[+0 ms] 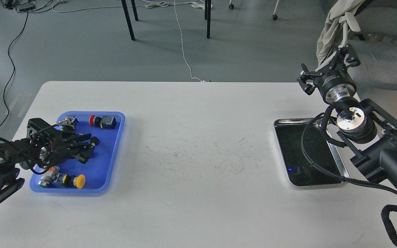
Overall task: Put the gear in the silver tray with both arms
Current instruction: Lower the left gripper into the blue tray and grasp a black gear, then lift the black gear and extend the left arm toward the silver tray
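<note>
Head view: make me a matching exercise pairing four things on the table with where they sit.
Things:
1. silver tray
2. yellow-capped button
3. red-capped button
4. left hand

Places:
A. far end of the blue tray
B. near end of the blue tray
C. over the middle of the blue tray
D. right side of the table, under the right arm's cable

Pairs: 1-D, 2-B, 3-A, 4-C
</note>
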